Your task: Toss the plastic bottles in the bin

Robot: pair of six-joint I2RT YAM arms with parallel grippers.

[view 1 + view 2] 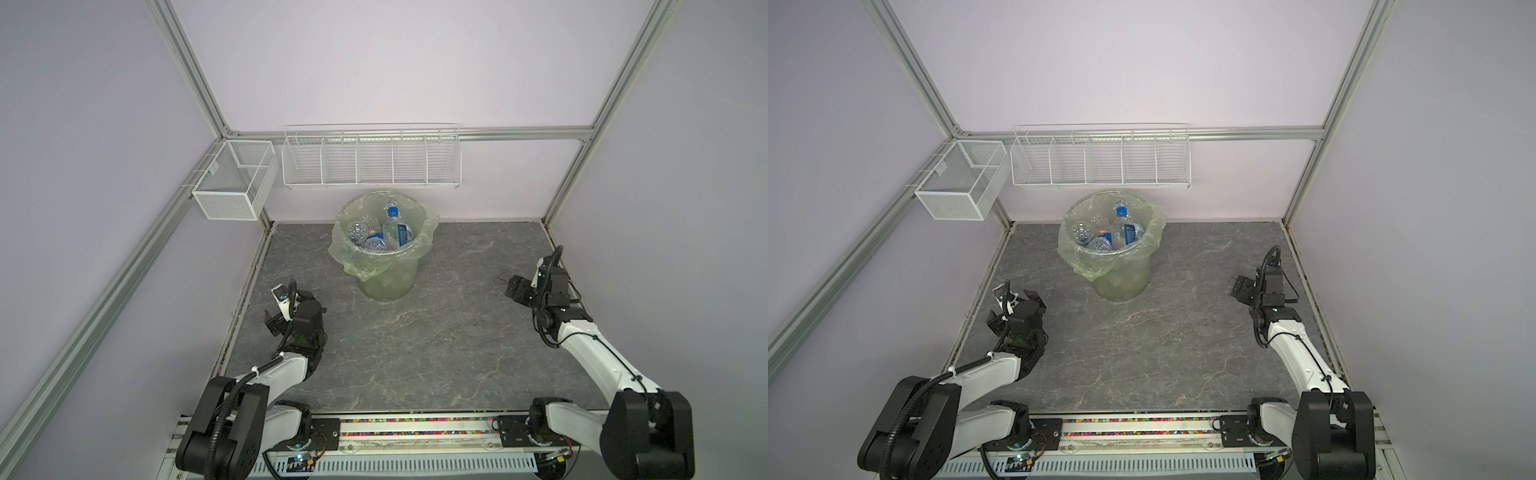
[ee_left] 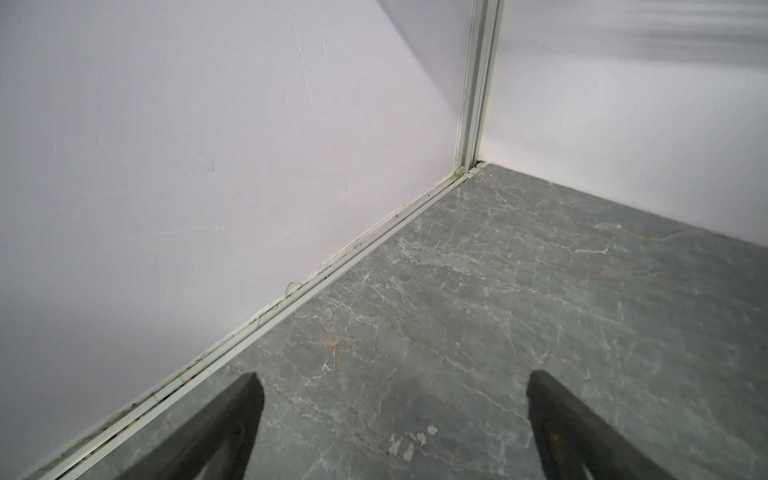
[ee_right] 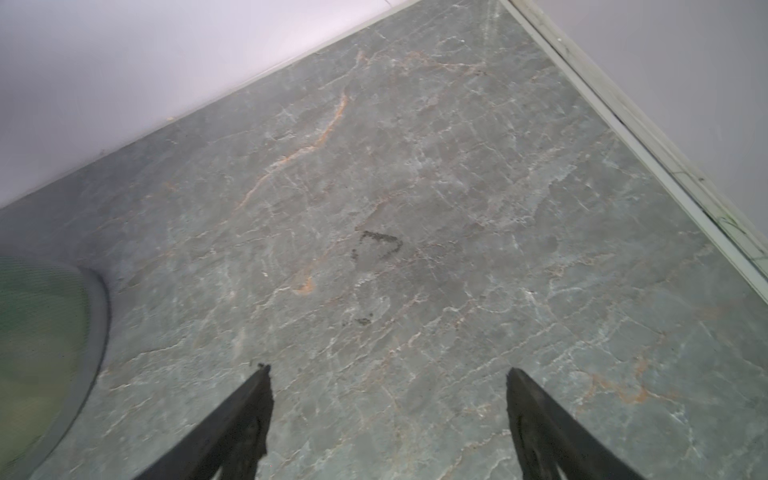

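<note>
The bin (image 1: 388, 284) (image 1: 1121, 284), a pale-green bucket with a thin bag folded over its rim, stands at the back middle of the table. Several clear plastic bottles (image 1: 392, 230) (image 1: 1125, 232) with blue labels and caps lie piled inside it. No bottle shows on the table. My left gripper (image 1: 289, 309) (image 1: 1013, 309) hovers near the left wall, open and empty (image 2: 392, 376). On the right side, my right gripper (image 1: 517, 291) (image 1: 1241, 286) is also open with nothing between its fingers (image 3: 387, 369). The bin's side (image 3: 37, 353) shows blurred at the edge of the right wrist view.
Two white wire baskets hang above the table: a box one (image 1: 235, 178) on the left wall and a long divided one (image 1: 372, 160) on the back wall over the bin. Aluminium frame rails edge the grey marbled table (image 1: 415, 332).
</note>
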